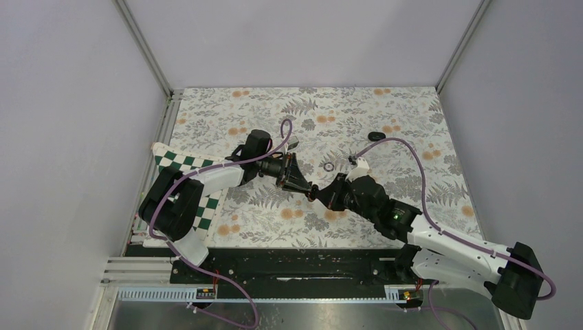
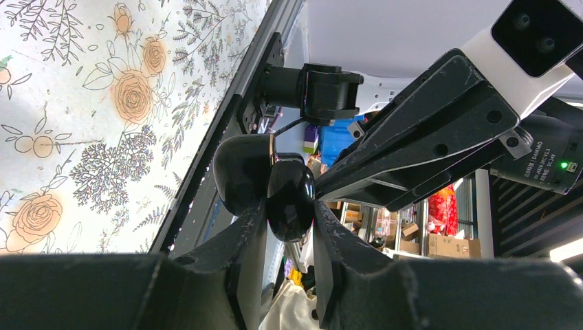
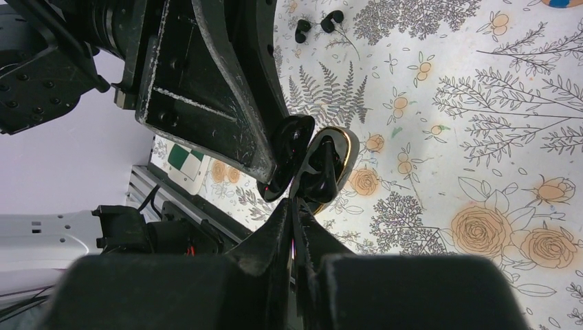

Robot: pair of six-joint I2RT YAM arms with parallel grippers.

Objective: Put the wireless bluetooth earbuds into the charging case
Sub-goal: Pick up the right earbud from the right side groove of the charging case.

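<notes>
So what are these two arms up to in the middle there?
The left one holds a small black charging case. The left gripper clamps its glossy body and the right gripper pushes its shut, empty fingertips against it, so the case looks hinged open. The two earbuds meant to go inside lie loose on the flowered table, side by side, not yet picked up.

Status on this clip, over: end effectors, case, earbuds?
Left end effector shut on charging case. Right end effector shut on nothing, tips against case, case open. Earbuds out, on table. No obstruction seen.
</notes>
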